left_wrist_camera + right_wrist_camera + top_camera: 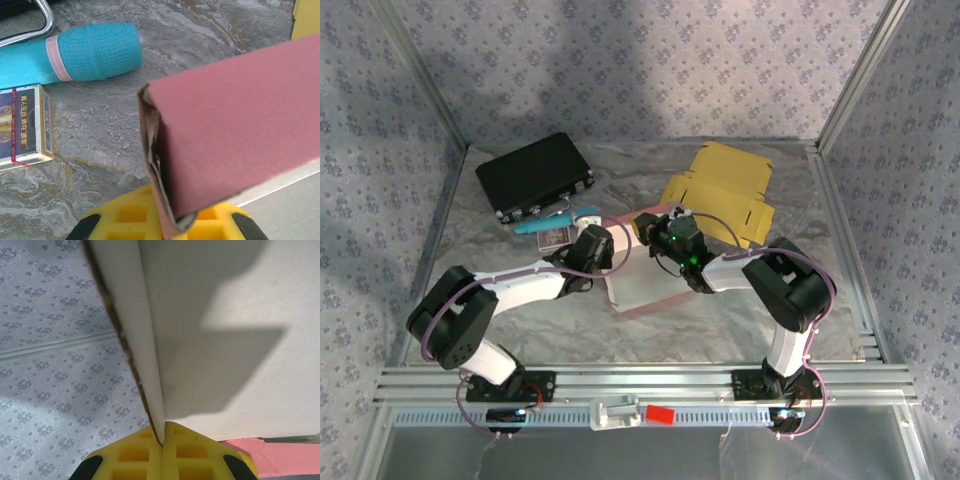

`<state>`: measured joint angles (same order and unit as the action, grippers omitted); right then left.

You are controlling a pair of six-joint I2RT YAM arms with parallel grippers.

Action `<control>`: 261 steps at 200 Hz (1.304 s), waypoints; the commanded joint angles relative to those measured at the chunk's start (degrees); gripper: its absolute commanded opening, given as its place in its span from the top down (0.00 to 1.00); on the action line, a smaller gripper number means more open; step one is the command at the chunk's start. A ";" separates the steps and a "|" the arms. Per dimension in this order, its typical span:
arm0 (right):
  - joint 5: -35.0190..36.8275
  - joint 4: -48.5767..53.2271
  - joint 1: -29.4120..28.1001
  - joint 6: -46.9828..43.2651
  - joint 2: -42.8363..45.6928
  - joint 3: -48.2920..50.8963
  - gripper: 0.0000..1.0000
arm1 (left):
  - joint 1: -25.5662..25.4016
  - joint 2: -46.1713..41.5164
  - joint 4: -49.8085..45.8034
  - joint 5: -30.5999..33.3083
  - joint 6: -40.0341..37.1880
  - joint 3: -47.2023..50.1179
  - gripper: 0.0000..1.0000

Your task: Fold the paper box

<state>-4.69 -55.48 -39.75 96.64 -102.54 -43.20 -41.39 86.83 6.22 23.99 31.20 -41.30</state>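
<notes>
Left gripper [166, 225] pinching pink box [240, 125], white inside

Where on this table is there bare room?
Bare table along the near edge in front of the pink paper box, and at the back between the black case and yellow box. Crowded around the teal roll and card box.

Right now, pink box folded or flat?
Partly folded: the pink box edge is doubled over in the left gripper; the right gripper pinches a white-sided panel.
</notes>
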 commanded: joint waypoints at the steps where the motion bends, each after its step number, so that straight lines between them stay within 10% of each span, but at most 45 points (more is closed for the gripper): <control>1: -2.08 1.70 -1.04 1.49 0.57 0.28 1.00 | -0.41 1.87 1.41 0.01 0.36 -1.50 1.00; 147: -5.41 25.01 2.89 2.40 5.69 -5.52 1.00 | -1.42 14.23 -38.37 8.78 16.70 -24.63 1.00; 206: -7.46 43.58 6.73 -6.75 13.61 -9.92 0.59 | -0.81 10.88 -36.08 7.28 9.76 -22.90 1.00; 261: -6.44 72.90 13.50 -23.29 22.91 -21.10 0.47 | 2.60 7.75 -44.72 -0.85 5.65 -27.93 1.00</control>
<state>-11.60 0.62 -28.40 84.07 -81.65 -58.67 -39.90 96.62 -31.59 26.79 40.45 -65.60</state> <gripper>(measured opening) 0.517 0.051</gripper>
